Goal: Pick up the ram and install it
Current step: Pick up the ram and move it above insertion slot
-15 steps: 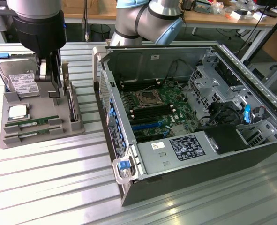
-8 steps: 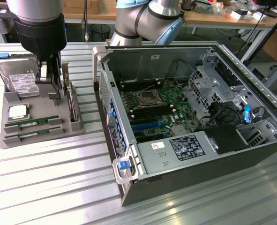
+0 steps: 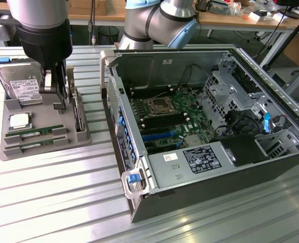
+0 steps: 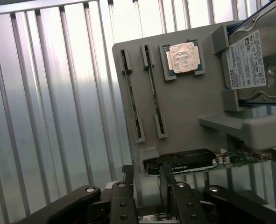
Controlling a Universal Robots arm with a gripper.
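**Gripper spread above the tray, ram lying in its slot**

The ribbed metal counter [image 3: 53, 202] is running across the foreground of the exterior view. On it, toward the exterior view's right, an open computer case [image 3: 189, 202] is lying on its side, with the green motherboard [image 3: 164, 116] showing inside.

Toward the exterior view's left, a grey tray [image 3: 17, 152] is sitting on the counter. The ram [image 3: 35, 133] is resting in a slot near the tray's front edge: a long, narrow, thin green stick with small dark chips along it, gripped at each end by a grey clip. A second stick [image 3: 35, 144] of the same look is lying parallel just beside it. In the wrist view both are showing edge-on as dark slim strips, the ram [image 4: 152, 88] and the second stick [image 4: 130, 100].

Behind them a square processor [image 3: 18, 120] is sitting in its recess, and farther back a hard drive [image 3: 23, 83] is resting.

The gripper [image 3: 58, 98] is hanging over the tray beside an upright graphics card [image 3: 77, 114], its fingers [image 4: 127, 186] standing spread and holding nothing, apart from the ram.
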